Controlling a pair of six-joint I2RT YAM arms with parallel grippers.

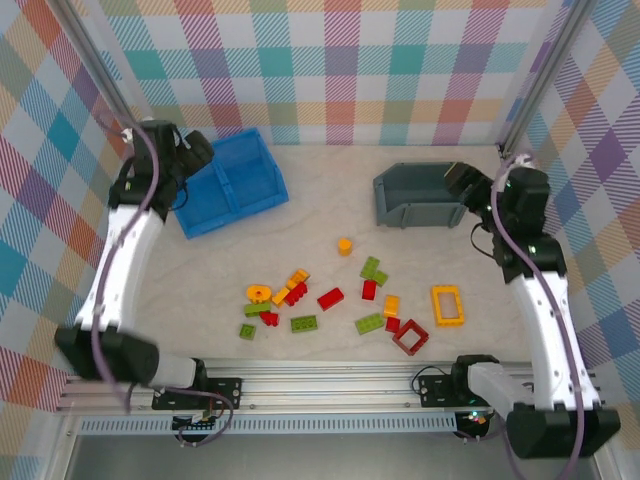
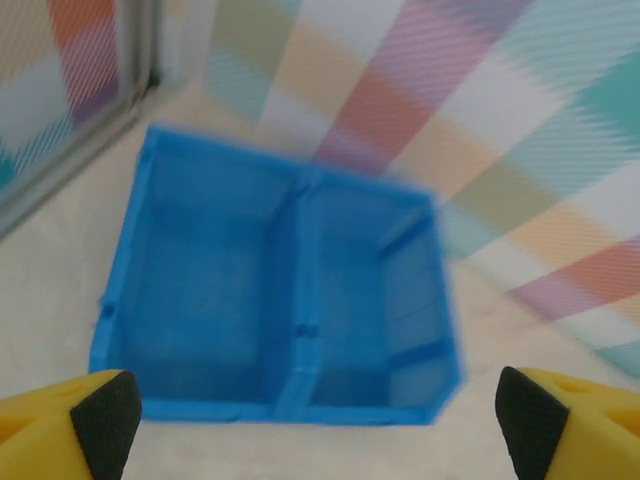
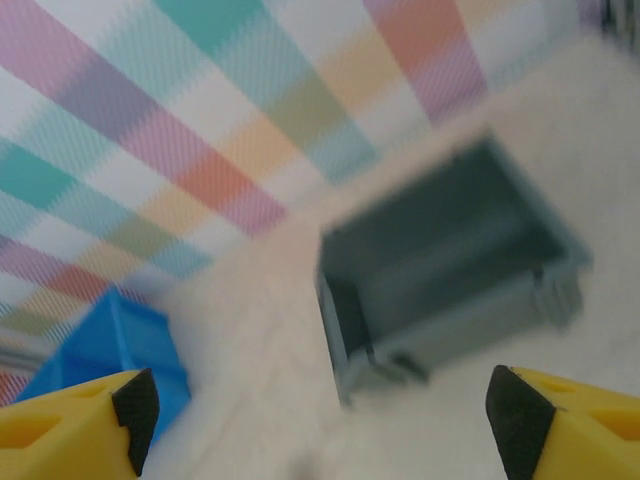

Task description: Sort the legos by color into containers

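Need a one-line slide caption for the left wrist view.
Left pincer open, facing the empty two-compartment blue bin beside the plaid wall.

I see a bare strip of table [image 1: 330, 190] between the blue bin [image 1: 235, 185] and the grey bin [image 1: 420, 195], a clear lane toward the back. Both bins are open on top, and a divider [image 2: 300, 300] splits the blue one. More bare table lies between the bins and the scattered bricks [image 1: 330, 298], where one round yellow piece [image 1: 344, 246] stands alone. The bricks lie close together, several of them touching. Checked walls [image 1: 340, 60] close the back and sides. My left arm [image 1: 125, 250] crowds the blue bin's left end, and my right arm [image 1: 540, 310] the grey bin's right end.
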